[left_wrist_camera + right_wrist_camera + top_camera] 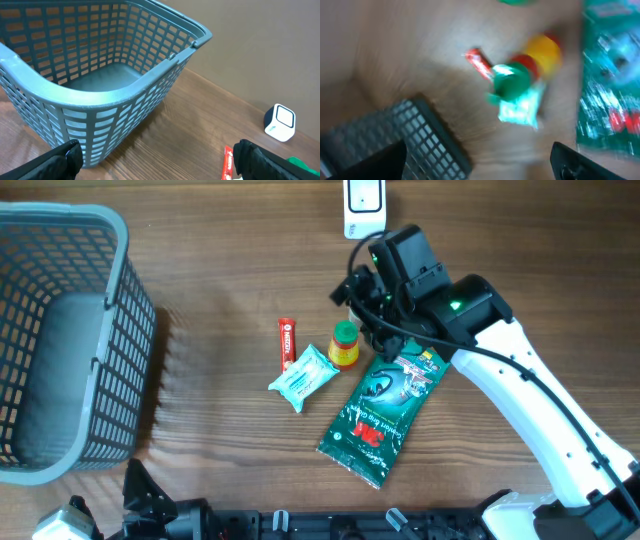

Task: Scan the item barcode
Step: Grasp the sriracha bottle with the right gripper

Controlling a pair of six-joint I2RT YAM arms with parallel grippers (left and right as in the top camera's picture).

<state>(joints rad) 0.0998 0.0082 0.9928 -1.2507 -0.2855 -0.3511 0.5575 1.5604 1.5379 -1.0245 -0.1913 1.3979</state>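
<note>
Five items lie mid-table: a red tube (286,343), a pale teal packet (303,377), a small yellow bottle with a green cap (344,345), a dark green bag (385,415) and a second green-capped jar. The white scanner (365,205) stands at the far edge. My right gripper (363,313) hovers just above and behind the bottle, open, holding nothing. Its blurred wrist view looks down on the bottle (512,80), the packet (520,107) and the bag (610,90), all ahead of the open right gripper (480,165). My left gripper (157,165) is open and empty near the basket.
A large grey-blue mesh basket (60,340) fills the left side of the table, and its wall (100,115) is close in front of the left gripper. The scanner (280,122) shows at the right of the left wrist view. The basket's corner (415,135) sits by the left gripper.
</note>
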